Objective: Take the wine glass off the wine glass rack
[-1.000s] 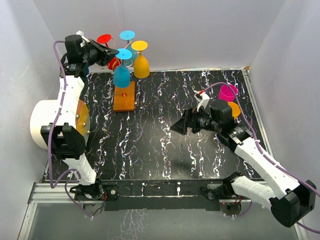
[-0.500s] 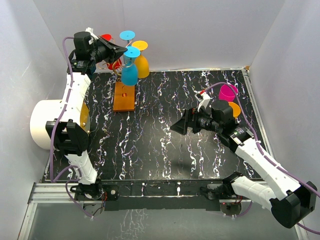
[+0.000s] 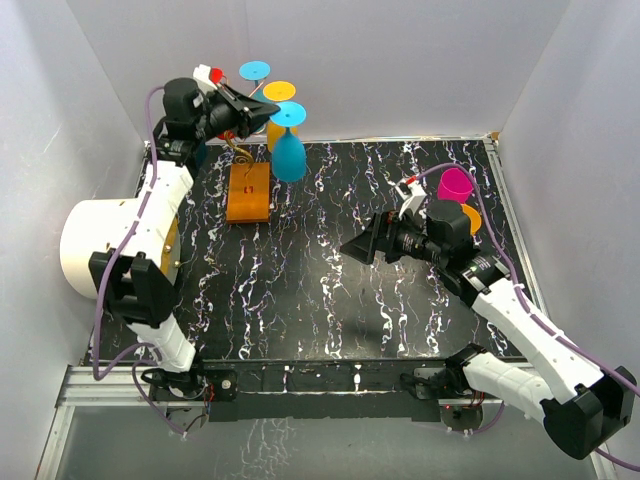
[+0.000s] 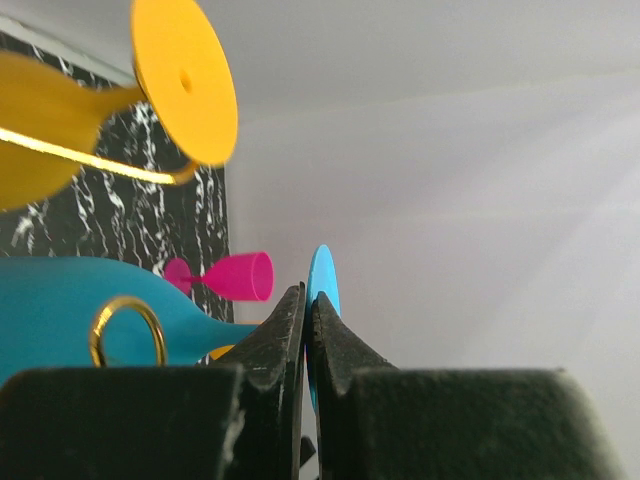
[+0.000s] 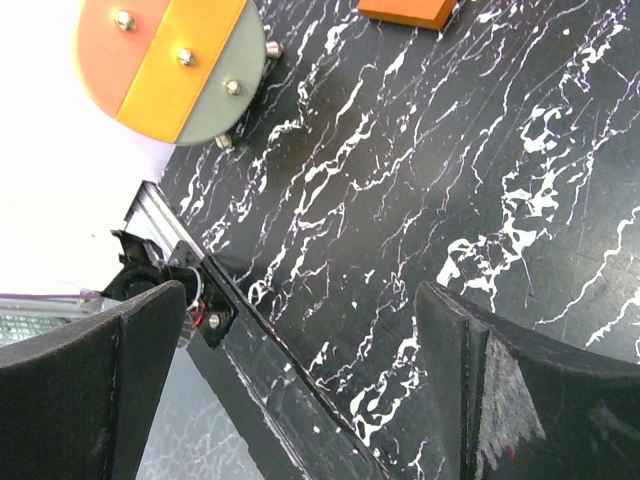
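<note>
Left gripper (image 3: 266, 112) is pinched shut on the edge of the blue wine glass's foot; the glass hangs bowl-down just right of the wine glass rack (image 3: 248, 192). Cant tell if it's fully clear of the gold wire, bc the arm hides most of the stand, and in the wrist view the foot's edge is btwn the fingers (image 4: 272, 345). Right gripper (image 3: 358, 245) is spread wide over the table (image 3: 330, 300).

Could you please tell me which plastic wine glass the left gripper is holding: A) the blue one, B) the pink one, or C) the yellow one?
A: the left gripper is shut on the edge of the blue plastic wine glass's round foot.
</note>
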You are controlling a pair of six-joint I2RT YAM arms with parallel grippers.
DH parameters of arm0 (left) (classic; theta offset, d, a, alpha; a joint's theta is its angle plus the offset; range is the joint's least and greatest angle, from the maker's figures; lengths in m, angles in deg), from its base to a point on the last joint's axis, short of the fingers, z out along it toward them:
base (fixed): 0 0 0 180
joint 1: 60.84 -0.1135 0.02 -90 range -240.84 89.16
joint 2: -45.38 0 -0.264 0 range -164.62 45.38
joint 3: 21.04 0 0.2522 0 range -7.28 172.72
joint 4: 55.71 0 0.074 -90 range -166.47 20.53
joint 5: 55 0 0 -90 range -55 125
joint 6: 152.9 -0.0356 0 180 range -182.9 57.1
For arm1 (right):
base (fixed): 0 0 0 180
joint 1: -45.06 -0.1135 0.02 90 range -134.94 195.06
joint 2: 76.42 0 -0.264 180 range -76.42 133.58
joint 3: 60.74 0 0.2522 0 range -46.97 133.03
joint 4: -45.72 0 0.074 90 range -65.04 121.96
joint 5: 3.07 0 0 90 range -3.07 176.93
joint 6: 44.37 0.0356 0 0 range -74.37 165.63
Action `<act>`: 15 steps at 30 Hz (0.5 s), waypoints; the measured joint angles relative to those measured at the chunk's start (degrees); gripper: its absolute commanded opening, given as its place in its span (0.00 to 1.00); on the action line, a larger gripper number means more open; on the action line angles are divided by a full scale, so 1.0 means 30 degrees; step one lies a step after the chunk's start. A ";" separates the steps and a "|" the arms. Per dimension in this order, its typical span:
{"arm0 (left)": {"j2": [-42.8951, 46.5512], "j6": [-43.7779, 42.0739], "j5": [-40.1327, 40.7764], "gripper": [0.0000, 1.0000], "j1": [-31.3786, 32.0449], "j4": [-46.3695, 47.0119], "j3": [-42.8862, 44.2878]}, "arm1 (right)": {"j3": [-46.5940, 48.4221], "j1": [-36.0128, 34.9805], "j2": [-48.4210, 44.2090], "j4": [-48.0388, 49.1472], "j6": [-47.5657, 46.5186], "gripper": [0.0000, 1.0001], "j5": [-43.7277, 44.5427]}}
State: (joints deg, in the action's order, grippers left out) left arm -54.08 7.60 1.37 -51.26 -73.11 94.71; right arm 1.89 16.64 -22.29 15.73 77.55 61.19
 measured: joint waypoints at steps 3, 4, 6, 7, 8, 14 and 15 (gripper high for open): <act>0.1851 0.1042 -0.0423 0.00 0.0590 0.1851 -0.2892 | -0.0007 0.0000 -0.0080 0.0721 0.0699 0.98 0.0109; 0.2550 0.1450 -0.0546 0.00 0.0772 0.2557 -0.3869 | -0.0080 0.0000 -0.0095 0.1304 0.1100 0.98 0.0102; 0.3869 0.2310 -0.0729 0.00 0.1115 0.3876 -0.5493 | -0.0393 0.0000 -0.0117 0.2528 0.1982 0.98 0.0080; 0.4626 0.2834 -0.0816 0.00 0.1246 0.4656 -0.6324 | -0.0605 0.0000 -0.0102 0.3228 0.2426 0.98 0.0044; 0.5508 0.3468 -0.0925 0.00 0.1341 0.5595 -0.7235 | -0.0772 -0.0007 -0.0066 0.3898 0.2943 0.98 0.0022; 0.9326 0.6411 -0.1013 0.00 0.1479 1.0047 -1.0739 | -0.1013 0.0000 0.0816 0.8633 0.6229 0.98 -0.0051; 0.9806 0.6870 -0.1020 0.00 0.1494 1.0673 -1.1147 | -0.1013 0.0000 0.1005 0.9551 0.6812 0.97 -0.0051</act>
State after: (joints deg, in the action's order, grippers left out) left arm -24.66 28.21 -1.69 -46.78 -41.09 61.27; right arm -1.15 16.64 -19.27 44.38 97.99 61.04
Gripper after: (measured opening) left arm 0.018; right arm 0.981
